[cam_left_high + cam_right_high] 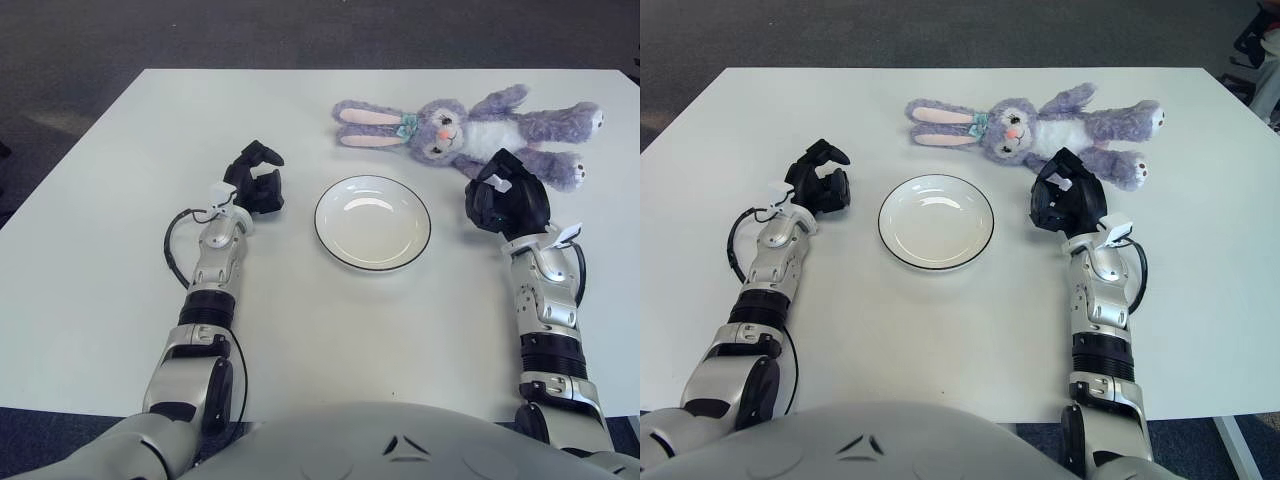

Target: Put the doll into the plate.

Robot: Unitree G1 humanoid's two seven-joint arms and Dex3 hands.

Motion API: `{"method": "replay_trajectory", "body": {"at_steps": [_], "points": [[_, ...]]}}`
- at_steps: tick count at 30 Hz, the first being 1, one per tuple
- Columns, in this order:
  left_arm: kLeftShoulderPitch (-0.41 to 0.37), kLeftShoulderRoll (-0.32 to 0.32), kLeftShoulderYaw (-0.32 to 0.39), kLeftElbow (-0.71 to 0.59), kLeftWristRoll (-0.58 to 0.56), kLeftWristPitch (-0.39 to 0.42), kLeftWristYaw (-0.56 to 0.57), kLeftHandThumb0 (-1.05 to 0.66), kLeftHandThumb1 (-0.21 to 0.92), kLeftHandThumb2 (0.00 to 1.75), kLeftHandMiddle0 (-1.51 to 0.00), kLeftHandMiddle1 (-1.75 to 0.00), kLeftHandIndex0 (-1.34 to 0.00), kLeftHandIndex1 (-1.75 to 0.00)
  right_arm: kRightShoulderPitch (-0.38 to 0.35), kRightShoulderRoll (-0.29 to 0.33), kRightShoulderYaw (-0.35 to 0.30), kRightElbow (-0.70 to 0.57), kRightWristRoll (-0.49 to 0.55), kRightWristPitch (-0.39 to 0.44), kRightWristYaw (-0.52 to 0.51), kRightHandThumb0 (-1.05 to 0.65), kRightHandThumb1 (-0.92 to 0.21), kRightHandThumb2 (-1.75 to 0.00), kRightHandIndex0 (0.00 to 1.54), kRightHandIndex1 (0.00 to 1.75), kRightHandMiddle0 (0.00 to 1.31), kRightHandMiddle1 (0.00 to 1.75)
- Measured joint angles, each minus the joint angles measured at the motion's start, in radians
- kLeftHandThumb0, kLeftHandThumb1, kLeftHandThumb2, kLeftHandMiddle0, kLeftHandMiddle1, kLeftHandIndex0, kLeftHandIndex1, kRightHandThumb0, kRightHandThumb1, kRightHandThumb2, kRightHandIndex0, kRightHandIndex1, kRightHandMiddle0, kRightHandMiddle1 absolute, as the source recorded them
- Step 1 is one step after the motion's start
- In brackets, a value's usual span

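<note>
A purple plush rabbit doll (465, 125) lies on its back across the far right of the white table, ears pointing left. A white plate with a dark rim (373, 222) sits empty at the table's middle. My right hand (505, 195) hovers just in front of the doll's lower body, right of the plate, fingers loosely curled and holding nothing. My left hand (255, 178) shows to the left of the plate, fingers relaxed and empty.
The white table (110, 250) ends at a far edge just behind the doll, with dark carpet beyond. Black cables loop beside both forearms.
</note>
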Motion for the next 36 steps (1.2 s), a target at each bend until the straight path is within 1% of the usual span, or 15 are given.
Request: {"method": "replay_trajectory", "body": {"at_steps": [5, 11, 14, 15, 18, 19, 20, 22, 25, 27, 28, 31, 33, 36], "points": [[-0.001, 0.0, 0.0, 0.001, 0.0, -0.002, 0.0, -0.47, 0.35, 1.27, -1.18, -1.75, -0.58, -1.75, -0.001, 0.003, -0.009, 0.003, 0.009, -0.05, 0.004, -0.44, -0.41, -1.18, 1.01, 1.75, 0.53, 1.74], [-0.001, 0.0, 0.0, 0.004, 0.0, -0.004, 0.0, -0.47, 0.35, 1.27, -1.18, -1.75, -0.58, -1.75, -0.003, 0.008, -0.023, 0.005, 0.008, -0.116, -0.013, -0.47, -0.34, -1.28, 0.98, 1.75, 0.58, 1.75], [-0.002, 0.0, 0.0, 0.004, 0.0, -0.003, 0.0, -0.47, 0.36, 1.26, -1.17, -1.75, -0.58, -1.75, -0.003, 0.009, -0.025, 0.005, 0.0, -0.16, -0.038, -0.19, -0.15, -1.5, 0.9, 1.74, 0.59, 1.74], [-0.002, 0.0, 0.0, 0.004, 0.0, -0.003, 0.0, -0.47, 0.36, 1.26, -1.17, -1.75, -0.58, -1.75, -0.003, 0.009, -0.026, 0.005, -0.006, -0.174, -0.048, -0.13, -0.11, -1.54, 0.88, 1.73, 0.58, 1.74], [-0.002, 0.001, 0.0, 0.005, 0.001, -0.003, 0.0, -0.46, 0.36, 1.26, -1.17, -1.75, -0.58, -1.75, -0.003, 0.01, -0.026, 0.002, -0.022, -0.21, -0.081, -0.04, -0.07, -1.57, 0.86, 1.67, 0.58, 1.74], [-0.002, 0.001, 0.0, 0.005, 0.001, -0.003, 0.001, -0.46, 0.36, 1.26, -1.17, -1.75, -0.58, -1.75, -0.003, 0.01, -0.026, -0.002, -0.03, -0.219, -0.092, -0.04, -0.07, -1.57, 0.86, 1.65, 0.58, 1.74], [-0.002, 0.001, 0.0, 0.005, 0.001, -0.003, 0.001, -0.46, 0.36, 1.26, -1.17, -1.75, -0.58, -1.75, -0.003, 0.01, -0.026, -0.005, -0.037, -0.224, -0.102, -0.03, -0.08, -1.53, 0.87, 1.58, 0.57, 1.75], [-0.003, 0.001, 0.0, 0.005, 0.002, -0.006, 0.001, -0.46, 0.36, 1.25, -1.17, -1.75, -0.58, -1.75, 0.002, 0.013, -0.025, -0.02, -0.057, -0.235, -0.132, -0.01, -0.11, -1.47, 0.87, 1.49, 0.56, 1.75], [-0.004, 0.001, -0.001, 0.007, 0.003, -0.009, 0.001, -0.46, 0.37, 1.25, -1.17, -1.75, -0.58, -1.75, 0.01, 0.016, -0.022, -0.041, -0.099, -0.254, -0.179, -0.01, -0.12, -1.45, 0.86, 1.46, 0.55, 1.75], [-0.005, 0.001, -0.001, 0.01, 0.003, -0.009, 0.001, -0.46, 0.37, 1.25, -1.17, -1.75, -0.57, -1.75, 0.013, 0.016, -0.018, -0.05, -0.135, -0.266, -0.213, -0.01, -0.13, -1.44, 0.85, 1.48, 0.54, 1.75], [-0.006, 0.001, -0.002, 0.011, 0.004, -0.01, 0.002, -0.46, 0.37, 1.25, -1.17, -1.75, -0.57, -1.75, 0.014, 0.016, -0.017, -0.052, -0.158, -0.272, -0.231, -0.01, -0.14, -1.47, 0.81, 1.56, 0.53, 1.75], [-0.007, 0.001, -0.002, 0.013, 0.004, -0.011, 0.003, -0.46, 0.37, 1.25, -1.18, -1.75, -0.57, -1.75, 0.015, 0.016, -0.016, -0.052, -0.244, -0.3, -0.308, -0.01, -0.14, -1.5, 0.76, 1.68, 0.51, 1.74], [-0.007, 0.001, -0.003, 0.014, 0.005, -0.012, 0.004, -0.46, 0.37, 1.25, -1.17, -1.75, -0.57, -1.75, 0.015, 0.015, -0.018, -0.052, -0.302, -0.317, -0.361, -0.01, -0.16, -1.49, 0.75, 1.71, 0.49, 1.74], [-0.007, 0.001, -0.004, 0.016, 0.006, -0.014, 0.008, -0.46, 0.37, 1.25, -1.17, -1.75, -0.57, -1.75, 0.015, 0.013, -0.022, -0.053, -0.36, -0.33, -0.418, 0.0, -0.19, -1.45, 0.73, 1.69, 0.47, 1.75]]}}
